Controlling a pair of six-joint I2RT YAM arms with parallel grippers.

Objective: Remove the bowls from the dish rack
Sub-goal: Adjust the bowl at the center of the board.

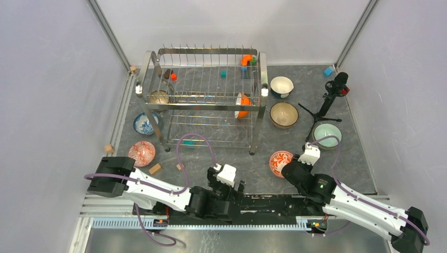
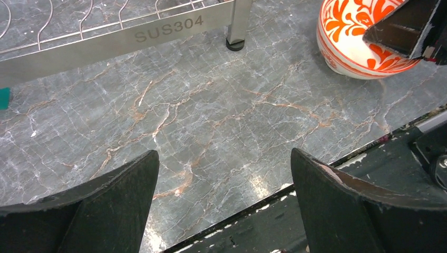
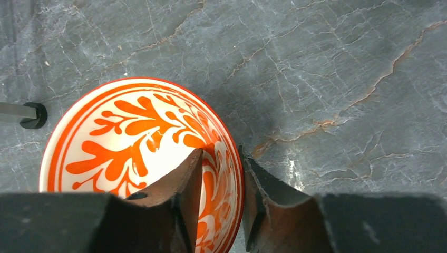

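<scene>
The chrome dish rack [image 1: 205, 97] stands at the back middle; its lower rail shows in the left wrist view [image 2: 132, 37]. An orange bowl [image 1: 242, 105] stands on edge at the upper tier's right end, and a beige bowl [image 1: 159, 97] sits at its left end. My right gripper [image 1: 291, 167] [image 3: 221, 153] is closing over the rim of the red-patterned bowl [image 1: 279, 162] [image 3: 132, 132] [image 2: 353, 31], one finger inside and one outside; the bowl rests on the table. My left gripper [image 1: 238, 184] [image 2: 224, 153] is open and empty, low over the table's near edge.
On the table are a blue-patterned bowl [image 1: 143, 123], a red bowl [image 1: 142, 153], a teal-and-white bowl [image 1: 281, 86], a brown bowl [image 1: 284, 114] and a pale green bowl [image 1: 327, 135]. A black tripod [image 1: 329, 97] stands at the right. Small blocks [image 1: 155, 168] lie about.
</scene>
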